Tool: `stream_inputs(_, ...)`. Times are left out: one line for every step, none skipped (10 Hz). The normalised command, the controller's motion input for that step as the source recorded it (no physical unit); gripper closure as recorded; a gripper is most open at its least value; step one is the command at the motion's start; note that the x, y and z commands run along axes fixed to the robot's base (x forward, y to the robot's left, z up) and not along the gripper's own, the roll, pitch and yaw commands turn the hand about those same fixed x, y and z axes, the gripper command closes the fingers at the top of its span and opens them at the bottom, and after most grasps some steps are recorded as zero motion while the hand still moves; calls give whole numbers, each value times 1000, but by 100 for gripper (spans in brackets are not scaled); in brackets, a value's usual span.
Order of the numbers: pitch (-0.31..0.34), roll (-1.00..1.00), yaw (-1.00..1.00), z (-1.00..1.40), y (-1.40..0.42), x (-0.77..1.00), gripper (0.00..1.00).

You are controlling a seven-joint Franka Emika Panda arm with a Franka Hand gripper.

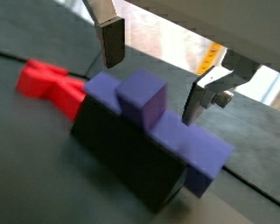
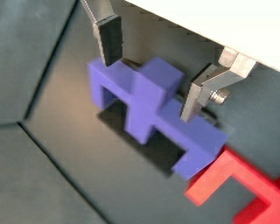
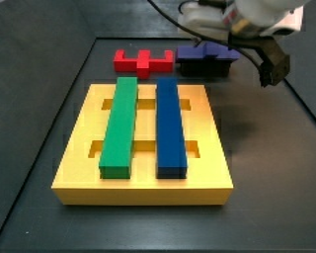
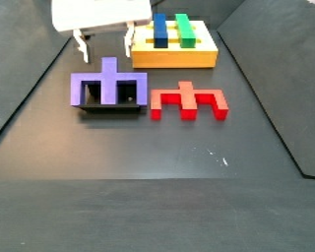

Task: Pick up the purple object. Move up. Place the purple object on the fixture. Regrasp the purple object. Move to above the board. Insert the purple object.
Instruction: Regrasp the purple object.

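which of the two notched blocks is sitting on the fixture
The purple object: it rests on the black fixture, just below the open gripper. The red block lies flat on the floor beside it.

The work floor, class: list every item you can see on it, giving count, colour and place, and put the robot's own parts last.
purple object: one, purple, resting on the fixture, beside the red block.
fixture: one, black, on the dark floor under the purple object.
red block: one, red, flat on the floor next to the fixture.
board: one, yellow, on the floor apart from the fixture.
green bar: one, green, lying on the board.
blue bar: one, blue, lying on the board beside the green bar.
tool: one, silver fingers with dark pads, open, straddling the purple object's raised arm, not touching.
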Motion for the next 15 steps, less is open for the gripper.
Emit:
stream_inputs(-420,-40,583,-229,23,0,0)
stream_inputs(-260,-166,463,-11,60,183,0)
stream_inputs(-251,-89,243,0,23,0,0)
stream_inputs(0,0,0,-80,126,0,0)
stream_inputs(109,40,-223,-100,103,63,0)
stream_inputs(166,186,-337,-194,49,9,0)
stream_inputs(89,151,-243,-91,0,0,0)
stream_inputs(71,131,-200,0,0,0,0)
stream_inputs(40,91,-189,0,0,0,0)
stream_inputs(149,203,-237,0,0,3,0)
stream_inputs(83,106,-197,0,0,0,0)
stream_inputs(0,0,0,0,0,0,0)
stream_inputs(0,0,0,0,0,0,100)
stream_inputs(0,0,0,0,0,0,100)
stream_inputs(0,0,0,0,0,0,100)
